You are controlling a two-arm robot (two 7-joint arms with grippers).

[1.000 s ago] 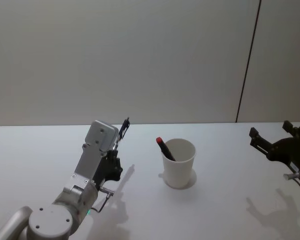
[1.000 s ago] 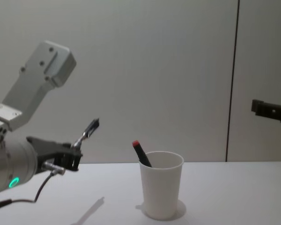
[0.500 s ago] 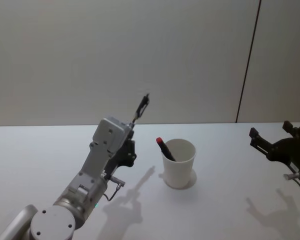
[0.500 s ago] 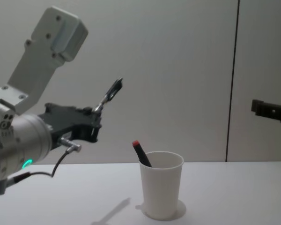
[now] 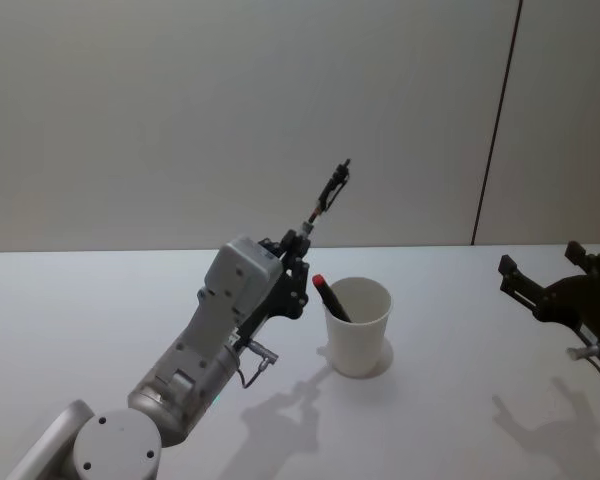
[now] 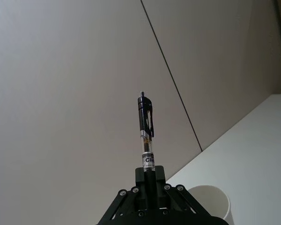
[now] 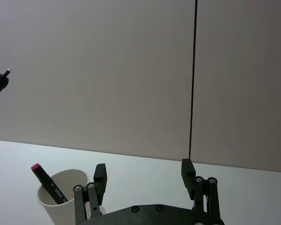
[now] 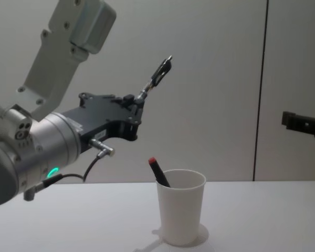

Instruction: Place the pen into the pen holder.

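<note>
My left gripper (image 5: 298,240) is shut on the lower end of a black click pen (image 5: 327,196), which points up and away, tilted to the right. The pen is in the air above and just left of the pen holder (image 5: 359,342), a white paper cup on the table. In the chest view the pen (image 8: 158,77) rises from the left gripper (image 8: 137,104), well above the cup (image 8: 181,215). The left wrist view has the pen (image 6: 145,125) upright in the gripper (image 6: 149,174), with the cup (image 6: 216,202) beyond. My right gripper (image 5: 542,260) hovers open at the far right.
A red-capped black marker (image 5: 329,297) leans inside the cup against its left rim, also seen as marker (image 7: 46,180) in the right wrist view. The white table (image 5: 460,400) stretches around the cup. A plain wall with a dark vertical seam (image 5: 495,130) stands behind.
The left arm has lifted and swung right toward the cup, carrying the pen higher. The right arm, cup and marker have not moved.
</note>
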